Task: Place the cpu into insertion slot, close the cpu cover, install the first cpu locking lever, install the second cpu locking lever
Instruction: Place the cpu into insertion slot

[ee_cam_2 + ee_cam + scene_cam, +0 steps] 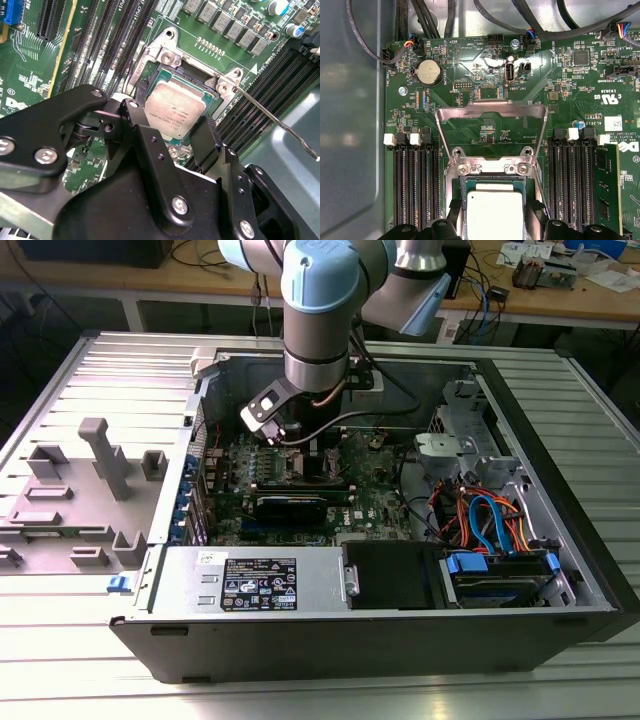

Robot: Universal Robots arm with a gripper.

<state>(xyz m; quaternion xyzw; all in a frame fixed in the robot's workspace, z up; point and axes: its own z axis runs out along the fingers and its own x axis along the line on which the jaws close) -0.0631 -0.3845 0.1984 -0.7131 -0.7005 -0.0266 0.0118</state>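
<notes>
The cpu (175, 107) (495, 215), a small square chip with a dull silver top, lies in the insertion slot (192, 75) (492, 176) on the green motherboard (370, 505). My gripper (170, 116) (494, 207) is part open around the cpu, with one black finger (131, 107) beside one edge and the other beside the opposite edge. The cpu cover (490, 106), a silver frame with a window, stands swung open beyond the slot. A thin locking lever (270, 117) sticks out, raised, beside the slot. In the exterior view the gripper (290, 435) reaches down into the open computer case.
Black memory slots (417, 190) flank the slot on both sides. A long black card (290, 505) lies nearby on the board, with a power supply (255, 580), drive bay and coloured cables (490, 520) in the case. Grey fixtures (100, 460) stand at the exterior view's left.
</notes>
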